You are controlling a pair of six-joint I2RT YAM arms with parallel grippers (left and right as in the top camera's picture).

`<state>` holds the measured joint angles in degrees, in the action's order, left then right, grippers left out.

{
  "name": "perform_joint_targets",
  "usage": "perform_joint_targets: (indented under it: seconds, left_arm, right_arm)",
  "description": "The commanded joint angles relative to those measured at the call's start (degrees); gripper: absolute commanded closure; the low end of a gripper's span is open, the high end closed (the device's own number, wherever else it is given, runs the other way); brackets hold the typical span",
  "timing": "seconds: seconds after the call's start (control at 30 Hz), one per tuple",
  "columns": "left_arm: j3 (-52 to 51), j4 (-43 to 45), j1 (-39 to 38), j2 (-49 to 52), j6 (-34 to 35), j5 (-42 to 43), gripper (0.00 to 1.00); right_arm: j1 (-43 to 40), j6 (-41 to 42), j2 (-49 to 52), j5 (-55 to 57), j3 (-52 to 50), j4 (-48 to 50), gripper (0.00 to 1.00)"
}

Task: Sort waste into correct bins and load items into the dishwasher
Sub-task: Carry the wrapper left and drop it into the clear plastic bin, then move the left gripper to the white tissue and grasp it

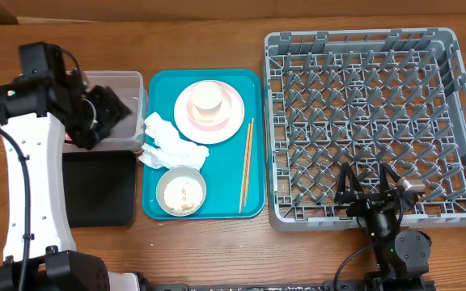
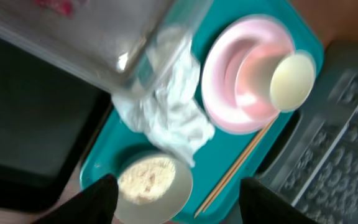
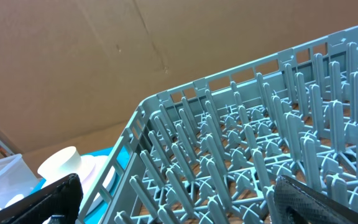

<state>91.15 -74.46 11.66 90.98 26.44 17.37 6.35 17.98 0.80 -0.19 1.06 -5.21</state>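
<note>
Waste sorting looks to be the step in hand, with nothing yet loaded. The left tool (image 1: 106, 111) hangs over the clear, deep rectangular plastic tub (image 1: 133, 81) near the bench's (image 1: 217, 246) far-left corner. Its fingers stand apart with nothing between them. A blurred red patch inside the tub is probably the small red printed snack wrapper (image 2: 55, 5), though the wrist view is too soft to be sure. The crumpled white paper tissue (image 1: 168, 142) lies on the left side of the teal serving tray (image 1: 253, 81), spilling over its rim and touching the tub's wall. It seems the likely next pick. That would call for the left tool to shift a little toward the bench's middle, drop onto the bunched part and close, clear of the tub wall. Nearer the front edge on the same tray sits a pale bowl (image 1: 181, 191) holding whitish cooked rice grains (image 1: 186, 194). The shallow black rectangular plastic tray (image 1: 99, 187) lies just beside it, toward the left edge. The round pale pink plate (image 1: 231, 113) carries the small cream cup (image 1: 206, 97), and the thin wooden chopsticks (image 1: 247, 162) lie along the tray's right side. The large square grey plastic dish rack (image 1: 362, 105) fills the right half, with no dishes in it. The right tool (image 1: 368, 184) waits at the rack's front edge, fingers apart and empty.
</note>
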Motion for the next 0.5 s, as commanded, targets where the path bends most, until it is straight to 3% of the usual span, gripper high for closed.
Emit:
perform_joint_targets:
  seconds: [0.0, 0.23, 0.47]
  left_arm:
    - [-1.1, -3.5, -3.0, 0.2, -5.1, 0.5, 0.39]
    - [-5.7, -4.8, -11.2, 0.2, -2.8, -10.1, 0.39]
    - [-10.4, -1.3, -17.4, 0.2, 2.4, -10.4, 0.39]
  right_arm:
    - [-0.5, -0.2, -0.4, -0.3, -0.6, 0.4, 0.00]
    - [-0.5, -0.2, -0.4, -0.3, -0.6, 0.4, 0.00]
    - [-0.5, -0.2, -0.4, -0.3, -0.6, 0.4, 0.00]
